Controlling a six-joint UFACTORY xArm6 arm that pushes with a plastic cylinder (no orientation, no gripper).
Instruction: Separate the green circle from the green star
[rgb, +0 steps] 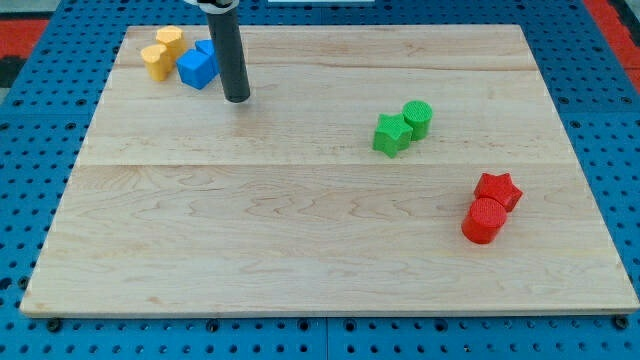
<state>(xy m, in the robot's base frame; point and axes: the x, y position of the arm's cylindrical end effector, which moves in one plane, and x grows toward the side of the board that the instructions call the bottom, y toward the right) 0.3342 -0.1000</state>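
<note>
Yellow blocks (161, 52): top left of the view, beside the blue blocks (199, 65).
My tip (237, 99): bare rod, no claw; right of blue.
Green star (391, 134): you'll find it well right, lower.
Green circle (417, 119): touching the star's upper right.
Red blocks (491, 206): lower right.

My tip (237, 99) far from touching green circle (418, 117), green star (392, 134).
</note>
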